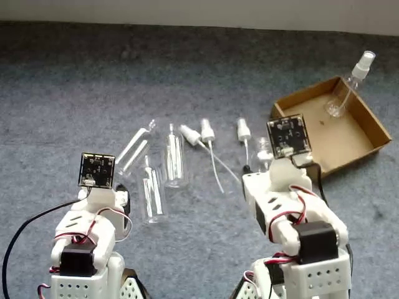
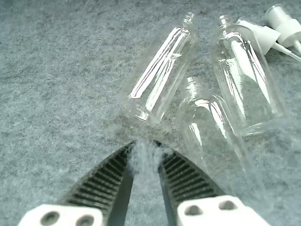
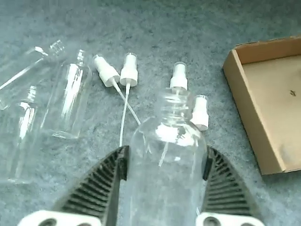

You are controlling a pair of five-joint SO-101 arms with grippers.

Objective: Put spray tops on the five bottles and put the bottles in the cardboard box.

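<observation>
Right gripper [image 3: 166, 153] is clamping an uncapped bottle [image 3: 164, 132] with neck pointing far, likely so a spray top [image 3: 178, 76] can go on.

Your right gripper [image 3: 164, 162] has its ribbed jaws pressed against both sides of a clear, uncapped bottle [image 3: 167, 141]. Beyond its neck, four white spray tops [image 3: 128, 69] lie on the grey carpet [image 3: 188, 28] — two of them touching, tubes crossed. Three empty bottles [image 3: 68, 101] lie beside those, and the cardboard box [image 3: 242, 94] sits on the other side.
</observation>
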